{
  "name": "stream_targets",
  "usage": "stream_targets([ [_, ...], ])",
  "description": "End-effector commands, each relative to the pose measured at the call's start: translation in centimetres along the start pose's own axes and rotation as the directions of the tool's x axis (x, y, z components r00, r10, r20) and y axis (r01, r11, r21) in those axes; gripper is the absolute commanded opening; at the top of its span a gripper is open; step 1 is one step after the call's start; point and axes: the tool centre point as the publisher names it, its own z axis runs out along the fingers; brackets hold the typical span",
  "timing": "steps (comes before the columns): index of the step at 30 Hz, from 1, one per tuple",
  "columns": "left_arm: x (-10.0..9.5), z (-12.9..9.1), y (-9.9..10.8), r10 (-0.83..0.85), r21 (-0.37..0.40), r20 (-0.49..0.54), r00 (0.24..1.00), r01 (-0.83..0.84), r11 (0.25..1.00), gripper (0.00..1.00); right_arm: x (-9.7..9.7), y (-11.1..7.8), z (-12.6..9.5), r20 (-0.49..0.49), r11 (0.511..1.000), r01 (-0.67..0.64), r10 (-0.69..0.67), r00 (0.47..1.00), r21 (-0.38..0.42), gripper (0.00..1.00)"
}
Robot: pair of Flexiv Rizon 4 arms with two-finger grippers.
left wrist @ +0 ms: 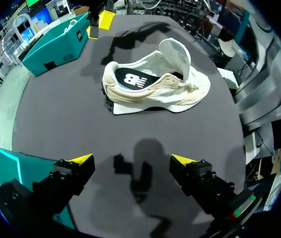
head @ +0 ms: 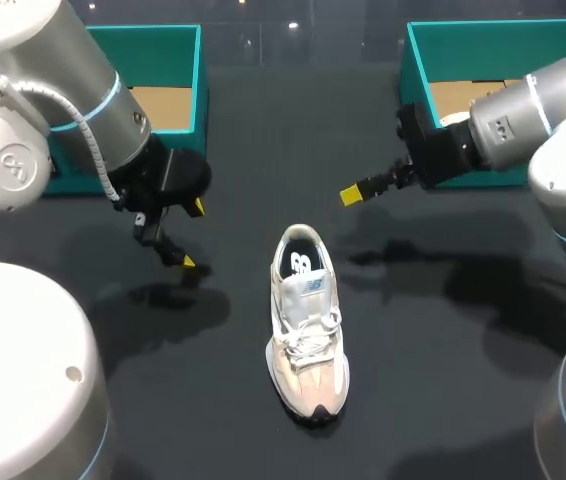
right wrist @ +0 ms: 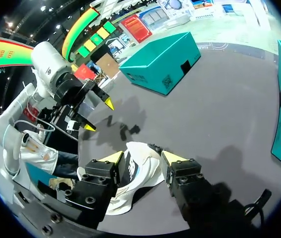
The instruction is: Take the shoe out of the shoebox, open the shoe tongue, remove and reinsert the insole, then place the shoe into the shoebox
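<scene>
The left gripper (head: 191, 235) hangs with its jaws spread wide and nothing between them. In the left wrist view the left gripper (left wrist: 131, 159) has only bare table (left wrist: 56, 124) between its tips. The shoe (left wrist: 155, 82) lies ahead of those jaws and well apart from them, side-on to them. The shoe (head: 308, 320) sits free on the table (head: 443, 380), outside both teal shoeboxes (head: 199, 70). Its tongue (left wrist: 177, 57) is lifted and its insole (left wrist: 130, 79) is seated inside. The right gripper (head: 353, 193) is also open and holds nothing. In its own wrist view the right gripper (right wrist: 143, 158) has the shoe (right wrist: 140, 173) ahead of and below its jaws, its heel end framed between the tips but touched by neither.

I judge slipping to be the main risk. The shoe looks light and nothing pins it, so a single finger landing on the collar or sole edge would likely skid or roll it rather than grip it. A pinch aimed at the insole could catch the heel wall too and lift the whole shoe. With jaws coming from both flanks, the arms could crowd each other over the opening, or knock the tongue back down over it.

The long axis runs from the table's far side to the near side, slightly slanted. The heel faces the shoeboxes and the toe points back towards the robot. That sets the axis crosswise to the left jaws' line of approach.
</scene>
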Motion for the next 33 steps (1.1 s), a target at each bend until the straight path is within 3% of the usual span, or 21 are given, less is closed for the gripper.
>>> stream_targets([
  [1, 0.8, -1.2, 0.5, -0.009, -0.013, 0.01, 1.0, 0.009, 1.0, 1.0, -0.4, 0.4, -0.2, 0.011, 0.951, -0.033, 0.031, 0.999, 0.307, 0.46],
  [8, 1.1, -2.2, 1.4, 0.004, -0.032, 0.002, 1.0, -0.004, 0.999, 1.0, 0.3, -0.6, -1.5, 0.052, 0.923, -0.108, 0.096, 0.994, 0.371, 0.45],
  [13, 0.5, -2.8, 2.1, 0.049, -0.028, -0.02, 0.999, -0.049, 0.998, 1.0, 1.2, -1.9, -2.3, 0.182, 0.909, -0.18, 0.119, 0.976, 0.376, 0.46],
  [22, -1.7, -4.6, 3.5, 0.157, -0.016, -0.044, 0.987, -0.158, 0.987, 1.0, 3.1, -3.4, -2.9, 0.349, 0.921, -0.258, 0.148, 0.925, 0.291, 0.45],
  [28, -2.8, -6.7, 4.3, 0.219, 0.001, -0.05, 0.974, -0.22, 0.976, 1.0, 4.7, -4.0, -2.4, 0.409, 0.936, -0.282, 0.179, 0.895, 0.209, 0.44],
  [33, -3.9, -8.0, 5.4, 0.268, 0.0, -0.069, 0.961, -0.268, 0.963, 1.0, 5.9, -4.5, -1.3, 0.496, 0.932, -0.337, 0.231, 0.837, 0.136, 0.44],
])
